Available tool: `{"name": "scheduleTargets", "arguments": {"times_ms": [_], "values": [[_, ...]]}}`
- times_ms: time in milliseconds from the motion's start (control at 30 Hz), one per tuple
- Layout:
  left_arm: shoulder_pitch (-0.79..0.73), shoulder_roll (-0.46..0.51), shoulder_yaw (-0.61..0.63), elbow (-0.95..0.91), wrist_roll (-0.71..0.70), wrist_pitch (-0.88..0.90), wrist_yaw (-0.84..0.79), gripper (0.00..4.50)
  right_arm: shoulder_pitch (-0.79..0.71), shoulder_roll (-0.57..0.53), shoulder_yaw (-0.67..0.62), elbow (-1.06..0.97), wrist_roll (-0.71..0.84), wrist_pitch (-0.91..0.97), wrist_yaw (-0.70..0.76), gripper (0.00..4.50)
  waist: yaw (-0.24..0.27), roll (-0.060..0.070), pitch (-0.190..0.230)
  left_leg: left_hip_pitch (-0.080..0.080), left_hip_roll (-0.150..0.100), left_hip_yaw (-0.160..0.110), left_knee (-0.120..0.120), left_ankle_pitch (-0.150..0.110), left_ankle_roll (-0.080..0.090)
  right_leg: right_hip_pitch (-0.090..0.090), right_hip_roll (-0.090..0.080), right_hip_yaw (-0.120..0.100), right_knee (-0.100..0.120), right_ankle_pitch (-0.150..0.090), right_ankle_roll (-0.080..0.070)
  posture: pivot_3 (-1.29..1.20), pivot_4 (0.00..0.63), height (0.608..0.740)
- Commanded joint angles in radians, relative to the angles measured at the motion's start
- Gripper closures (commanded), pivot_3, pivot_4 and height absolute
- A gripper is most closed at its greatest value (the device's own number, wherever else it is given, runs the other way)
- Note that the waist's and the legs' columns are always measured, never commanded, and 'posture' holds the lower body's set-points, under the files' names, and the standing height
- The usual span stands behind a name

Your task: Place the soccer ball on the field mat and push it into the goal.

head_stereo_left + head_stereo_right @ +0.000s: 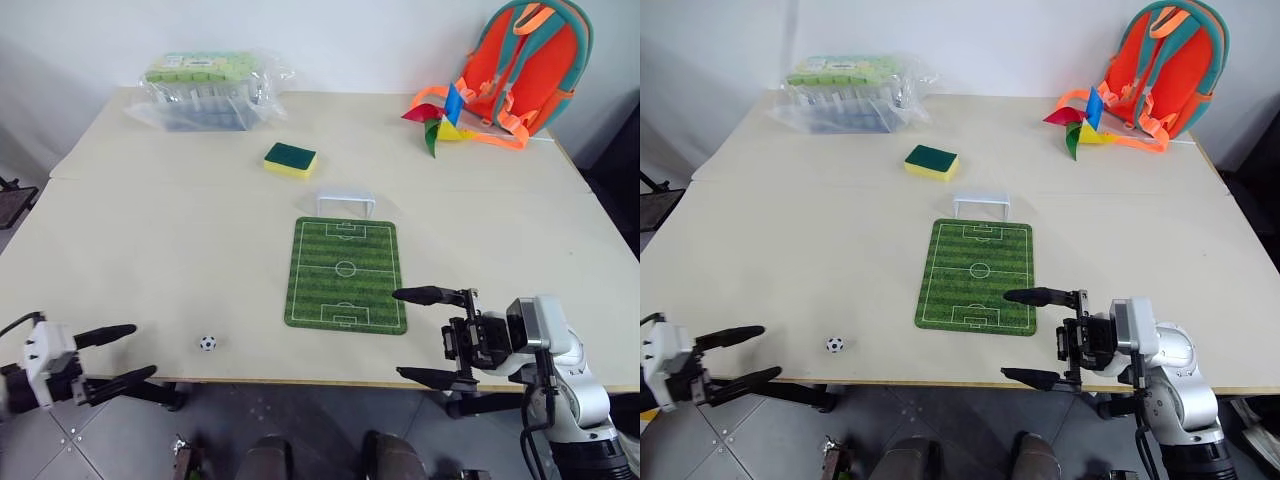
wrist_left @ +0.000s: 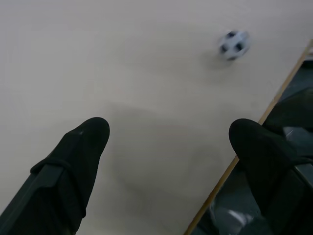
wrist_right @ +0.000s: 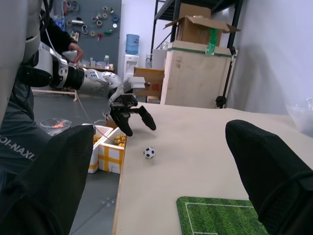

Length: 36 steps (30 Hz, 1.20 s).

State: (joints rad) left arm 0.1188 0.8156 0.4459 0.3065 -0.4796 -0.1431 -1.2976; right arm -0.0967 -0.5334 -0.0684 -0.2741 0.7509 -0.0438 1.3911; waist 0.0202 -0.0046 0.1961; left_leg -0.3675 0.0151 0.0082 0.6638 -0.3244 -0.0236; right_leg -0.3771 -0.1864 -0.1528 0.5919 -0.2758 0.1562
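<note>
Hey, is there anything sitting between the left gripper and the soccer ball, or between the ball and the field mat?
Nothing visible is in the way. The left gripper is open near the table's front edge, with only bare table between it and the soccer ball. Bare table also separates the ball from the field mat.

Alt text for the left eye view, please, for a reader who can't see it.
A tiny soccer ball sits near the front edge of a beige table, left of a green field mat with a white goal at its far end. The left tool and right tool are both open and empty at the front edge.
</note>
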Motion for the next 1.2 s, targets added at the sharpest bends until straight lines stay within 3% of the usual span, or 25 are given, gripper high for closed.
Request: {"name": "scheduleTargets", "arguments": {"times_ms": [33,167,267,433,533,833,967,1067,1200], "values": [[-0.004,-0.019,-0.030,-0.164,-0.051,0.075,0.026,0.02,0.020,-0.006,-0.007,-0.029,-0.005,-0.003,-0.001,0.00,0.001,0.000,0.000,0.000,0.000,0.000,0.000,0.000,0.000,0.000,0.001,0.000,0.000,0.000,0.000,0.00,0.150,0.740],[-0.023,-0.047,-0.097,-0.267,-0.030,0.128,0.072,0.02,0.034,-0.035,-0.010,-0.028,-0.013,0.024,-0.001,0.00,0.001,0.000,0.000,0.001,0.001,0.002,0.000,0.000,0.000,0.000,0.001,0.001,0.000,0.000,-0.001,0.00,0.150,0.740],[-0.070,-0.074,-0.184,-0.235,0.044,0.103,0.087,0.02,0.037,-0.038,-0.018,-0.030,-0.010,0.029,-0.003,0.00,0.001,0.001,0.000,0.001,0.000,0.003,0.000,0.000,0.000,0.000,0.001,0.003,0.000,0.000,-0.001,0.00,0.150,0.740],[-0.113,-0.080,-0.212,-0.130,0.092,0.047,0.091,0.02,0.035,-0.033,-0.019,-0.035,-0.017,0.027,-0.021,0.00,-0.002,0.001,0.000,0.001,0.001,0.004,0.000,0.000,0.000,-0.001,0.002,0.003,0.000,0.000,-0.001,0.00,0.150,0.740],[-0.137,-0.089,-0.228,-0.077,0.102,0.012,0.078,0.61,0.038,-0.031,-0.022,-0.031,-0.027,0.016,-0.029,0.00,0.000,0.001,0.000,0.002,0.001,0.004,0.000,0.000,0.000,-0.001,0.002,0.004,0.000,0.001,-0.001,0.00,0.150,0.740],[-0.164,-0.097,-0.249,-0.075,0.075,0.010,0.034,3.59,0.041,-0.037,-0.056,-0.004,-0.054,-0.013,-0.037,0.00,0.001,0.001,0.000,0.002,0.001,0.005,0.001,0.000,0.000,-0.001,0.002,0.004,0.000,0.001,-0.001,0.00,0.150,0.740],[-0.257,-0.100,-0.292,-0.190,0.013,0.141,0.026,3.64,0.053,-0.051,-0.105,0.032,-0.071,-0.048,-0.039,0.00,0.008,0.001,0.000,0.001,0.001,0.005,0.001,0.000,0.000,-0.001,0.002,0.004,0.000,0.001,-0.001,0.00,0.150,0.740],[-0.457,-0.156,-0.410,-0.285,0.017,0.261,0.046,3.64,0.076,-0.084,-0.178,0.075,-0.078,-0.079,-0.028,0.00,0.037,0.001,0.000,-0.002,0.000,0.003,0.005,0.000,0.001,-0.001,0.002,0.004,0.000,0.002,-0.001,0.00,0.150,0.740],[-0.698,-0.281,-0.612,-0.146,0.254,0.143,0.090,3.64,0.131,-0.149,-0.249,0.133,-0.091,-0.120,0.034,0.00,0.035,0.001,0.000,-0.002,-0.001,0.005,0.009,-0.002,0.003,0.000,0.002,0.006,-0.001,0.004,0.001,0.00,0.150,0.740]]}}
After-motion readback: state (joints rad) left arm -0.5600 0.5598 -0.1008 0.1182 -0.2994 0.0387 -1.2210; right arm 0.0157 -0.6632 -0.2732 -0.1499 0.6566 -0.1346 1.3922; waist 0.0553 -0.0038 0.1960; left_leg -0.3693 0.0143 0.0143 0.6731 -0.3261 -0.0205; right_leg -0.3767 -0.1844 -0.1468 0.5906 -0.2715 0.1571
